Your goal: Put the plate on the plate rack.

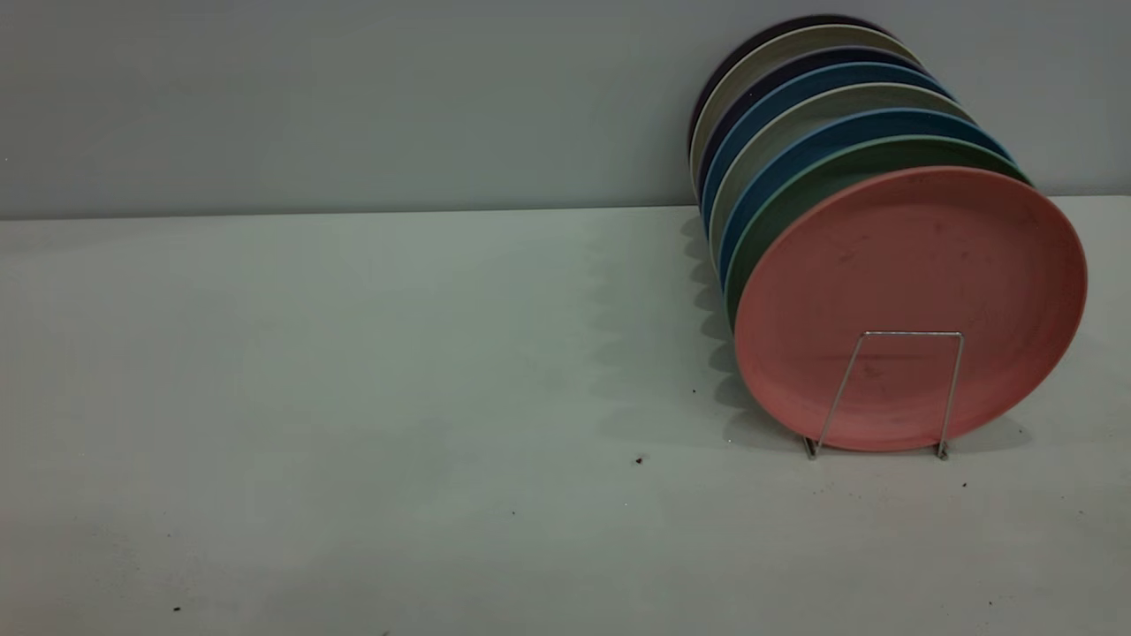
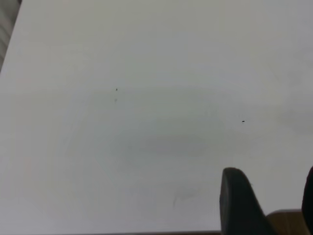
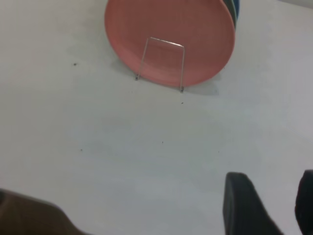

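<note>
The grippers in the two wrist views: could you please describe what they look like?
Only the fingers show. The left gripper has dark, matte, rounded fingers. The right gripper has similar dark fingers. No cables or markings are visible.

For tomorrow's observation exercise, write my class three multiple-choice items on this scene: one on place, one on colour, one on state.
1. Where is the plate rack?
A. table's right side
B. table's left side
C. on the wall

2. What colour is the plate at the front?
A. blue
B. salmon-pink
C. yellow

3. How does that plate sit?
A. flat on the table
B. on edge behind the front wire loop
C. held in a hand

Answers: 1 A, the exterior view shows it right; 2 B, it is pink; 3 B, the loop crosses its face.
</note>
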